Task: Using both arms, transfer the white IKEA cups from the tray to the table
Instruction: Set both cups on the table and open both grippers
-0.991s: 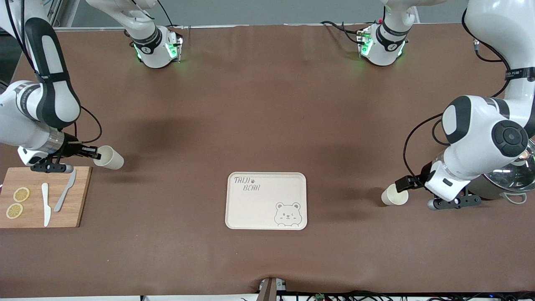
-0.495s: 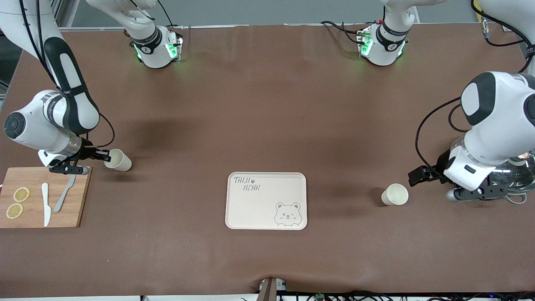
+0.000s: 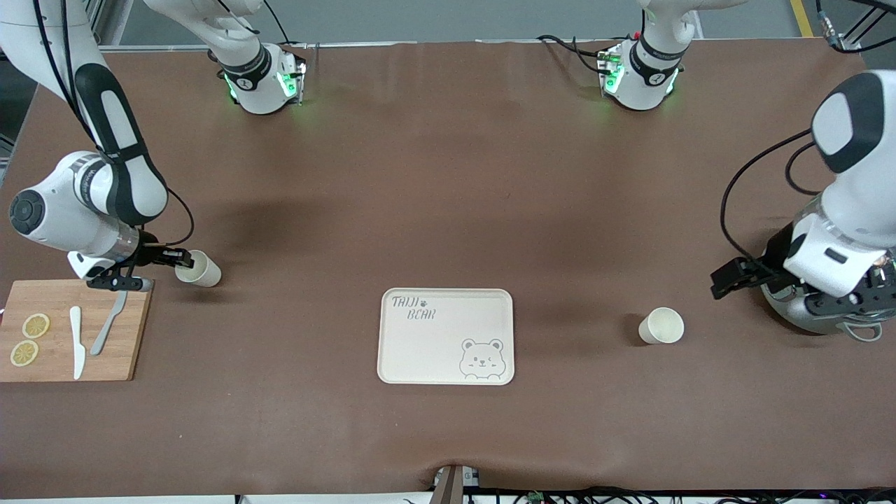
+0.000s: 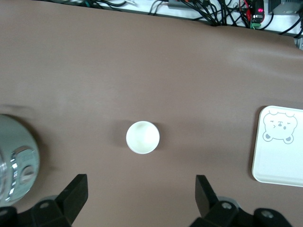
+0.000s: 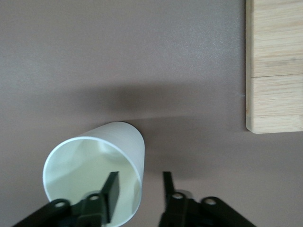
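Your brown table [image 3: 448, 210] carries a wooden cutting board [image 3: 70, 332] at the right arm's end, with two knives and two lemon slices on it. A cream bear-printed tray [image 3: 446, 336] lies bare near the middle, and a pale grey-green pot [image 3: 819, 315] sits at the left arm's end, partly hidden under the left arm.

Look at the right gripper [image 3: 183, 260]: it sits low beside the board's corner with one finger inside the first cup [image 3: 199, 269] and the other outside, so the cup's wall stands between them. In the right wrist view the fingers [image 5: 111, 189] straddle that rim with a gap, not pinching it. The cup rests on the table.

The left gripper [image 3: 724, 280] hangs near the pot, fingers [image 4: 75, 194] spread wide and holding nothing. The second cup [image 3: 661, 325] stands upright on the table between tray and pot, clear of those fingers.
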{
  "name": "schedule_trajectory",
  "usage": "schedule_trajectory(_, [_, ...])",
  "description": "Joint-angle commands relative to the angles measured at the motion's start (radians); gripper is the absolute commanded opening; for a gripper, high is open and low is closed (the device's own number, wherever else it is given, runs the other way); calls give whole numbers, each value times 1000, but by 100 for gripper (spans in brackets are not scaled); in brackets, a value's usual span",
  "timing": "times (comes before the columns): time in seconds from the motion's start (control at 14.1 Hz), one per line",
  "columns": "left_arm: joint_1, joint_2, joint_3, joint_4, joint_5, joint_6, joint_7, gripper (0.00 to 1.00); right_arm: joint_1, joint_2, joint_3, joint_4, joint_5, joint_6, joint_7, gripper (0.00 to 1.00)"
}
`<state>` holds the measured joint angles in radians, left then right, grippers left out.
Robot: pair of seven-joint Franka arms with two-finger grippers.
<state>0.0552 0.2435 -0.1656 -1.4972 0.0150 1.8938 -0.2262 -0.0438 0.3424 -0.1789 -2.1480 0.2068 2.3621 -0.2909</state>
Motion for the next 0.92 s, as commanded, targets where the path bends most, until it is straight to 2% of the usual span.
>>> schedule_trajectory(0.0, [46,-72,-2,-11,14,-79,5,100,-34,-6,13,98,-17,-134,4,100])
schedule_trajectory(0.14, [48,-104,11,3,14,-151,5,100,-40,-6,13,198,-17,-254,2,100])
schedule_trajectory(0.57, [48,-177,17,22,16,-291,17,100,-30,-3,19,601,-12,-581,13,100])
schedule_trajectory(0.71, [46,-208,23,20,14,-341,60,100,-2,-23,18,649,-13,-680,25,100])
schedule_trajectory(0.85, [20,-240,61,6,14,-384,102,100,-4,-78,16,646,-13,-701,102,100])
